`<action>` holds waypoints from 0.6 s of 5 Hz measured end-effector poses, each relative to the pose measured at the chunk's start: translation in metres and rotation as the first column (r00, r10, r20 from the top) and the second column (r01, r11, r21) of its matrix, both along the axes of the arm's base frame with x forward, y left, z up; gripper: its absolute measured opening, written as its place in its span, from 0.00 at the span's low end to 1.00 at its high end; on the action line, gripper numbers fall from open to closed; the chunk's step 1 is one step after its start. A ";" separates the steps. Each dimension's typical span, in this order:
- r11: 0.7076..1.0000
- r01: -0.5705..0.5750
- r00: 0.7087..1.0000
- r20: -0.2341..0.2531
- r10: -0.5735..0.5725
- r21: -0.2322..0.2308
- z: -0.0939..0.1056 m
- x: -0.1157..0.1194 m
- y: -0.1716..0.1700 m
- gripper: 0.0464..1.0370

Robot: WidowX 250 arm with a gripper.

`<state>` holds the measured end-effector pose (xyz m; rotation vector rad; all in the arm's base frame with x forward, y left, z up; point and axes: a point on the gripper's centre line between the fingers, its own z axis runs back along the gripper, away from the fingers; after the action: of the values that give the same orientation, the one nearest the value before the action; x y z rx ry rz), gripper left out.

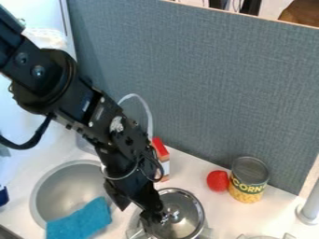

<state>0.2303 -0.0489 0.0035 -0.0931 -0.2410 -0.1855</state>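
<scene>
Pot (189, 209), silver and round, sits at the near part of the counter (202, 161), its rim right by my gripper (157, 221), which hangs down over its left side. I cannot tell whether I am apart, together or clamped on it. Left of the pot, the sink (55, 189) has a curved edge, with a blue cloth (81, 222) lying across its near right part. Behind the pot, a red and white box (161, 156) stands between it and the gray panel (205, 88). Rightward, a gap of counter separates the pot from the red ball (218, 181) and the can (249, 179) beside it. I count one pot, one sink, one cloth, one box, one ball and one can.
</scene>
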 end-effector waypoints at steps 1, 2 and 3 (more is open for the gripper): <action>1.000 0.000 1.000 -0.012 0.000 0.002 -0.003 -0.001 0.000 0.97; 1.000 0.000 1.000 -0.015 0.000 0.002 -0.004 -0.002 0.000 0.97; 1.000 -0.006 1.000 -0.017 0.006 0.004 -0.004 -0.003 0.001 0.97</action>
<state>0.2277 -0.0481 -0.0003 -0.0897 -0.2236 -0.1795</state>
